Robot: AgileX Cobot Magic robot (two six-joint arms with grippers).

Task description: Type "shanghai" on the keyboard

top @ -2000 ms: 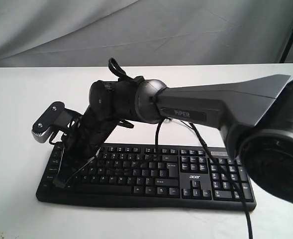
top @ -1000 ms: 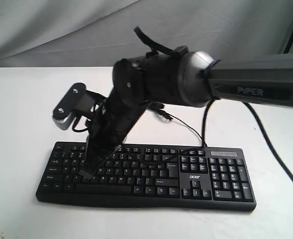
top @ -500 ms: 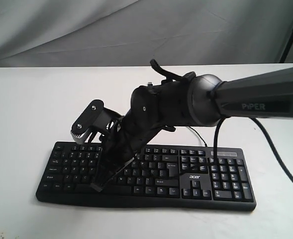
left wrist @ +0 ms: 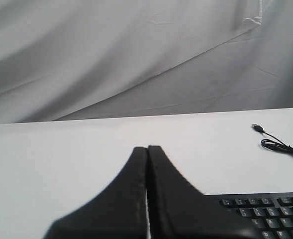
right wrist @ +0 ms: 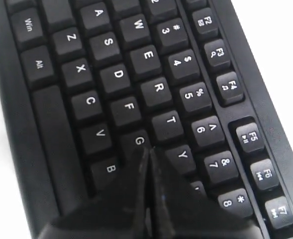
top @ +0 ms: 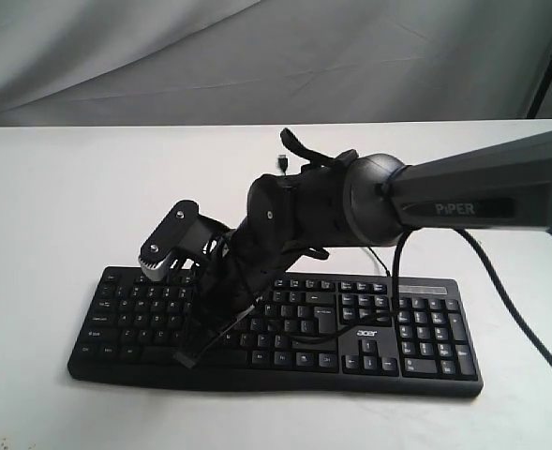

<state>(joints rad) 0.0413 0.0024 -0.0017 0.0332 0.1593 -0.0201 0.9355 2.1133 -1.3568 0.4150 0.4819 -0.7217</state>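
Black keyboard (top: 416, 339): my right claw (right wrist: 148, 151), pinched closed, tip beside G key (right wrist: 136, 141); letters already typed, I cannot tell.

right gripper (right wrist: 148, 151) tips hide the key next after G | keyboard (right wrist: 111, 74) cut by frame edges | tip-to-key contact: can't tell
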